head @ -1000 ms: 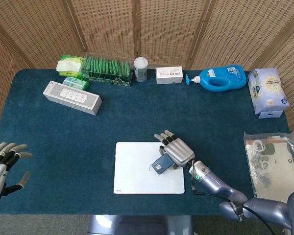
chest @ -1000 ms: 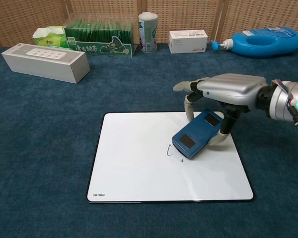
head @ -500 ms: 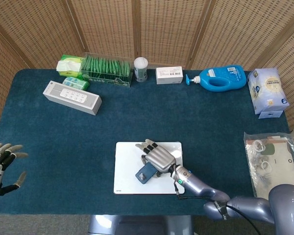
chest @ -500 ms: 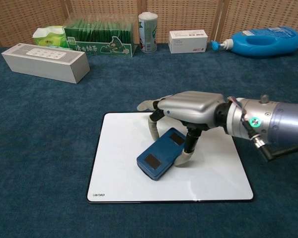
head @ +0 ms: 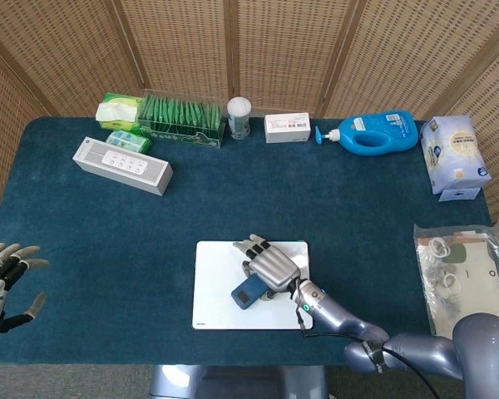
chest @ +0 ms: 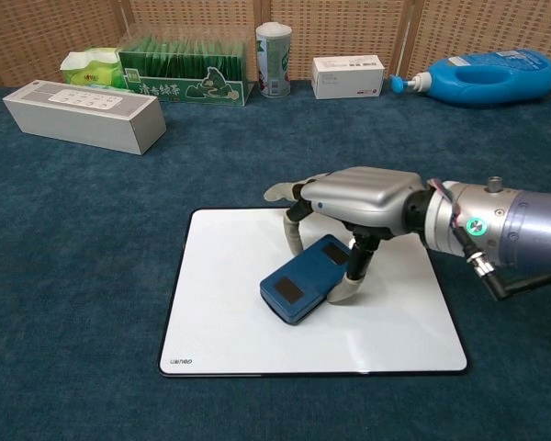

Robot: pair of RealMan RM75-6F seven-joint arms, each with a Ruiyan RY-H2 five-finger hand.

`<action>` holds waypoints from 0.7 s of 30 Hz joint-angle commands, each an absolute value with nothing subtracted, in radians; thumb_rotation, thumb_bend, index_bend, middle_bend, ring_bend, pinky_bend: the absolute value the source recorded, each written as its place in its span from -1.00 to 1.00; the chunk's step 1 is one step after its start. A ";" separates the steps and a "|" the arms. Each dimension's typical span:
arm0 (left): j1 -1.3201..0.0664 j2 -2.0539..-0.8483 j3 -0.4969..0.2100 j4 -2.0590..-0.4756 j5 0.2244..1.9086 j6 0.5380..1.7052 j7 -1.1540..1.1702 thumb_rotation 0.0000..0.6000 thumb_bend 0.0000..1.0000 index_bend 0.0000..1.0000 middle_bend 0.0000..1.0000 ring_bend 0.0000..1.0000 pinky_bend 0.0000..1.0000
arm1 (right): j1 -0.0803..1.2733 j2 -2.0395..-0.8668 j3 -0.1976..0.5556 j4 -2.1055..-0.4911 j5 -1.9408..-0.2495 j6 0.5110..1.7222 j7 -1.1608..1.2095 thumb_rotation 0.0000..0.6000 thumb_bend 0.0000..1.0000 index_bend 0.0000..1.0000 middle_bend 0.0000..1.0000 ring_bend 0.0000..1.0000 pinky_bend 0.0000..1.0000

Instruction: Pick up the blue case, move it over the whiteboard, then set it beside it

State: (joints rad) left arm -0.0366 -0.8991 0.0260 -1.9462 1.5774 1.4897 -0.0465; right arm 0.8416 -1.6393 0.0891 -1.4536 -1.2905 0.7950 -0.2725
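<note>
The blue case (chest: 305,279) (head: 248,291) is a small flat box with dark panels on top, held over the middle of the white whiteboard (chest: 222,312) (head: 212,291). My right hand (chest: 354,200) (head: 270,265) grips it from above, fingers down on both sides. Whether the case touches the board or hangs just above it, I cannot tell. At the far left edge of the head view my left hand (head: 4,278) hovers off the table, fingers spread and holding nothing.
Along the back stand a grey power strip (chest: 83,114), green packets in a clear box (chest: 184,71), a tissue pack (chest: 90,66), a white canister (chest: 274,59), a small white box (chest: 347,75) and a blue bottle (chest: 482,77). A tissue box (head: 453,155) and plastic bag (head: 464,278) lie at the right.
My right hand carried the case from the whiteboard's right side leftward to its middle, then drifted slightly back right. The left hand stayed at the same height.
</note>
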 commanded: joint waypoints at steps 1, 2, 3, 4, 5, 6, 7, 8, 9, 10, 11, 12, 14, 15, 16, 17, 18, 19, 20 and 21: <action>-0.038 -0.899 0.025 -1.950 1.579 1.489 -0.042 1.00 -0.09 -0.40 -0.58 -0.73 -0.97 | 0.830 -1.619 0.087 -1.464 -1.286 0.807 -0.272 1.00 -0.91 0.30 -1.00 -1.00 -1.00; -0.039 -0.899 0.025 -1.952 1.579 1.488 -0.038 1.00 -0.09 -0.41 -0.58 -0.73 -0.97 | 0.826 -1.610 0.087 -1.467 -1.284 0.811 -0.270 1.00 -0.92 0.30 -1.00 -1.00 -1.00; -0.039 -0.899 0.026 -1.954 1.580 1.487 -0.036 1.00 -0.09 -0.41 -0.58 -0.73 -0.97 | 0.823 -1.604 0.086 -1.469 -1.283 0.814 -0.269 1.00 -0.92 0.30 -1.00 -1.00 -1.00; -0.040 -0.899 0.026 -1.956 1.580 1.486 -0.034 1.00 -0.09 -0.41 -0.58 -0.73 -0.97 | 0.819 -1.598 0.086 -1.470 -1.282 0.818 -0.266 1.00 -0.92 0.30 -1.00 -1.00 -1.00; -0.040 -0.899 0.026 -1.958 1.580 1.485 -0.032 1.00 -0.09 -0.41 -0.58 -0.73 -0.97 | 0.815 -1.590 0.084 -1.470 -1.281 0.822 -0.264 1.00 -0.92 0.30 -1.00 -1.00 -1.00; -0.040 -0.899 0.026 -1.959 1.581 1.485 -0.030 1.00 -0.09 -0.41 -0.58 -0.73 -0.97 | 0.811 -1.583 0.083 -1.471 -1.280 0.825 -0.263 1.00 -0.92 0.30 -1.00 -1.00 -1.00; -0.040 -0.899 0.026 -1.960 1.581 1.485 -0.029 1.00 -0.09 -0.41 -0.58 -0.73 -0.97 | 0.808 -1.577 0.083 -1.472 -1.280 0.828 -0.262 1.00 -0.91 0.30 -1.00 -1.00 -1.00; -0.040 -0.899 0.026 -1.961 1.581 1.486 -0.027 1.00 -0.09 -0.41 -0.58 -0.73 -0.97 | 0.804 -1.568 0.082 -1.477 -1.278 0.832 -0.259 1.00 -0.91 0.30 -1.00 -1.00 -1.00; -0.041 -0.900 0.026 -1.962 1.581 1.486 -0.026 1.00 -0.09 -0.41 -0.58 -0.73 -0.97 | 0.803 -1.563 0.083 -1.481 -1.278 0.833 -0.258 1.00 -0.91 0.30 -1.00 -1.00 -1.00; -0.041 -0.901 0.026 -1.962 1.581 1.485 -0.025 1.00 -0.09 -0.41 -0.58 -0.73 -0.97 | 0.802 -1.558 0.084 -1.486 -1.278 0.833 -0.257 1.00 -0.91 0.30 -1.00 -1.00 -1.00; -0.042 -0.903 0.026 -1.963 1.582 1.483 -0.025 1.00 -0.09 -0.41 -0.58 -0.73 -0.97 | 0.804 -1.552 0.087 -1.494 -1.282 0.835 -0.257 1.00 -0.92 0.30 -1.00 -1.00 -1.00; -0.043 -0.904 0.026 -1.962 1.583 1.482 -0.025 1.00 -0.09 -0.41 -0.58 -0.73 -0.96 | 0.806 -1.550 0.089 -1.500 -1.283 0.835 -0.258 1.00 -0.92 0.30 -1.00 -1.00 -1.00; -0.044 -0.907 0.027 -1.962 1.585 1.480 -0.025 1.00 -0.09 -0.41 -0.58 -0.73 -0.96 | 0.810 -1.550 0.094 -1.511 -1.284 0.832 -0.258 1.00 -0.91 0.30 -1.00 -1.00 -1.00; -0.044 -0.908 0.027 -1.961 1.584 1.479 -0.025 1.00 -0.09 -0.41 -0.58 -0.73 -0.96 | 0.813 -1.551 0.095 -1.514 -1.283 0.829 -0.258 1.00 -0.91 0.30 -1.00 -1.00 -1.00; -0.044 -0.908 0.027 -1.960 1.583 1.480 -0.026 1.00 -0.09 -0.41 -0.58 -0.73 -0.97 | 0.817 -1.554 0.097 -1.517 -1.284 0.824 -0.258 1.00 -0.91 0.30 -1.00 -1.00 -1.00; -0.043 -0.907 0.027 -1.958 1.582 1.482 -0.027 1.00 -0.09 -0.41 -0.58 -0.73 -0.96 | 0.824 -1.561 0.098 -1.515 -1.284 0.815 -0.260 1.00 -0.92 0.30 -0.99 -1.00 -1.00; -0.042 -0.906 0.027 -1.957 1.581 1.483 -0.028 1.00 -0.09 -0.41 -0.58 -0.73 -0.96 | 0.829 -1.566 0.098 -1.511 -1.283 0.808 -0.262 1.00 -0.92 0.30 -0.99 -1.00 -1.00; -0.041 -0.905 0.028 -1.956 1.581 1.485 -0.030 1.00 -0.09 -0.41 -0.58 -0.73 -0.96 | 0.833 -1.571 0.098 -1.508 -1.281 0.802 -0.263 1.00 -0.92 0.30 -0.99 -1.00 -1.00; -0.038 -0.903 0.028 -1.954 1.579 1.488 -0.032 1.00 -0.09 -0.41 -0.58 -0.73 -0.97 | 0.841 -1.580 0.096 -1.503 -1.280 0.788 -0.263 1.00 -0.92 0.30 -0.99 -1.00 -1.00; -0.037 -0.902 0.028 -1.954 1.578 1.489 -0.033 1.00 -0.09 -0.41 -0.58 -0.73 -0.96 | 0.844 -1.584 0.096 -1.500 -1.279 0.781 -0.264 1.00 -0.92 0.30 -0.99 -1.00 -1.00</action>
